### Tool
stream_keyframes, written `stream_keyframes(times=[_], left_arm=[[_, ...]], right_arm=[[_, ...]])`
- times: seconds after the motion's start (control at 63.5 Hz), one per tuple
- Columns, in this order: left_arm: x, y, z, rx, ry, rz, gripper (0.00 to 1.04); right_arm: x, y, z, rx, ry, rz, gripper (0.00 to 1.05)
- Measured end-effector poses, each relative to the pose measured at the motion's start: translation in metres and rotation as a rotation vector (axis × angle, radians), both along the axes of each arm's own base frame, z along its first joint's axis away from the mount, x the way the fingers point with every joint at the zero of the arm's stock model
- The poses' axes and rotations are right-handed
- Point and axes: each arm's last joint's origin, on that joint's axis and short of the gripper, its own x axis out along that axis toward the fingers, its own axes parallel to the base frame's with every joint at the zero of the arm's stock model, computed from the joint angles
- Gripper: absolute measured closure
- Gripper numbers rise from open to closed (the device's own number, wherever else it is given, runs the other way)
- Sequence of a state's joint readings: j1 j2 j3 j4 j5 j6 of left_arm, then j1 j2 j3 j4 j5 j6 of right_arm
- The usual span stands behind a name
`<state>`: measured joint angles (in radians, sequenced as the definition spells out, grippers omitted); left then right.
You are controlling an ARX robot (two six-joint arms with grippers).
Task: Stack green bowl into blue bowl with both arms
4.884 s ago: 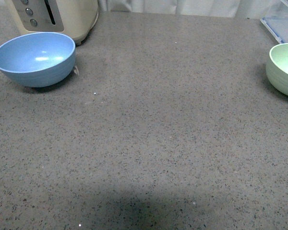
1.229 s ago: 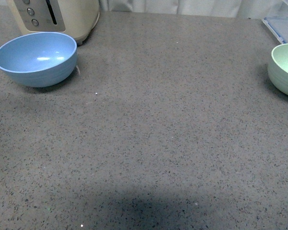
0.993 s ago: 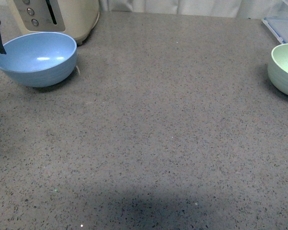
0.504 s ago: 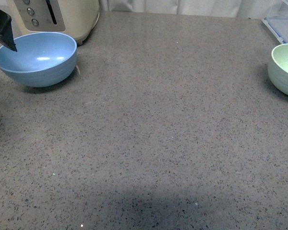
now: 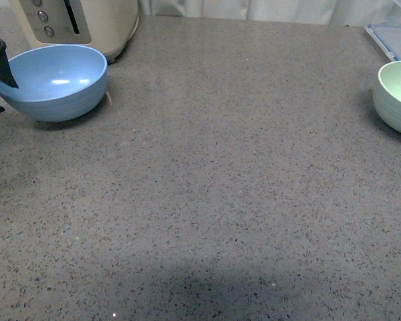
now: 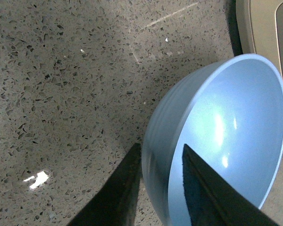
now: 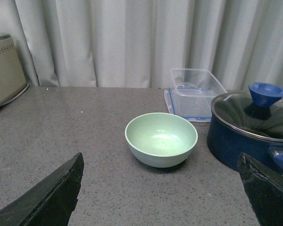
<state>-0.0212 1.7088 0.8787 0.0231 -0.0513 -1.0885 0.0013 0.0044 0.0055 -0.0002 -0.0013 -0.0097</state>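
Mint-green and faintly ridged on the outside, the round matte green bowl (image 7: 161, 140) sits upright on the grey speckled stone counter (image 5: 220, 187), straight ahead of the right end effector (image 7: 160, 157) and some way off. That end effector's black fingers are spread wide and hold nothing. Beyond the bowl and to one side are a dark blue pot with a glass lid (image 7: 247, 127) and a clear plastic container (image 7: 195, 92).

The left end effector (image 6: 160, 147) straddles the near rim of the light sky-blue round bowl (image 6: 226, 132), with one finger inside and one outside. The jaws stand apart and are not clamped. A cream toaster (image 5: 87, 23) stands just behind this bowl.

Both bowls look thin-walled, rigid and light, probably plastic or fibre composite. They are unlikely to break but would slide easily on the polished stone. The curved walls give no flat face, so the rim is the likely hold, pinched between an inside and an outside finger. A one-sided rim pinch may let the bowl tilt, so the lift should be slow.
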Motion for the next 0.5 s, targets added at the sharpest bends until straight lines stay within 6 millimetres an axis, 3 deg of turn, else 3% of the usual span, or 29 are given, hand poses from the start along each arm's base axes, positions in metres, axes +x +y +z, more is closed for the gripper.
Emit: stream_keyframes(times=[0.158,0.362,0.504], left_arm=[[-0.001,-0.001,-0.001,-0.002,0.011,-0.007,1.01],[-0.001,-0.007,0.000,0.010,0.041,-0.032,1.01],[-0.001,-0.032,0.009,0.081,0.069,-0.128,1.01]], right_arm=[[0.000,0.000,0.000,0.000,0.000,0.000,0.09],[0.000,0.000,0.000,0.000,0.000,0.000,0.09],[0.000,0.000,0.000,0.000,0.000,0.000,0.09]])
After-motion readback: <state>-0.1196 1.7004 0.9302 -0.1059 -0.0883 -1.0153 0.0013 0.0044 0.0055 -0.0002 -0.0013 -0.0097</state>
